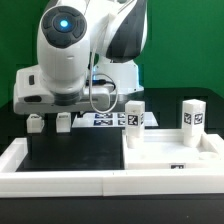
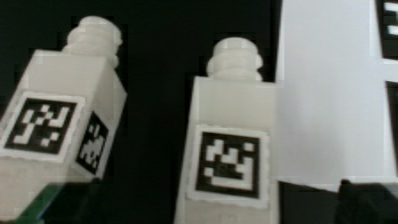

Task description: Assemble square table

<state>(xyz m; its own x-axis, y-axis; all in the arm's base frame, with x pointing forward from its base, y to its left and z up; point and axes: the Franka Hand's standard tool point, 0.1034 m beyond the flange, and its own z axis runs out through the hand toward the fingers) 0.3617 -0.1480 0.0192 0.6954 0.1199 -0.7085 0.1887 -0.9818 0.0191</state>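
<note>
The square table's white top (image 1: 172, 152) lies flat at the exterior view's right, and two tagged white legs (image 1: 134, 118) (image 1: 192, 115) stand upright along its far side. My gripper (image 1: 49, 124) hangs open over the black surface at the exterior view's left, well apart from them, with another leg between its fingers. In the wrist view two more tagged legs (image 2: 71, 105) (image 2: 231, 125) show side by side on black, knobbed ends away from me. My gripper (image 2: 217, 205) straddles the middle leg without closing on it. Two dark fingertips show at the lower corners.
The marker board (image 1: 105, 120) lies just to the exterior view's right of my gripper. A raised white rim (image 1: 60, 182) borders the black surface at front and left. A flat white piece (image 2: 338, 90) lies beside the legs in the wrist view.
</note>
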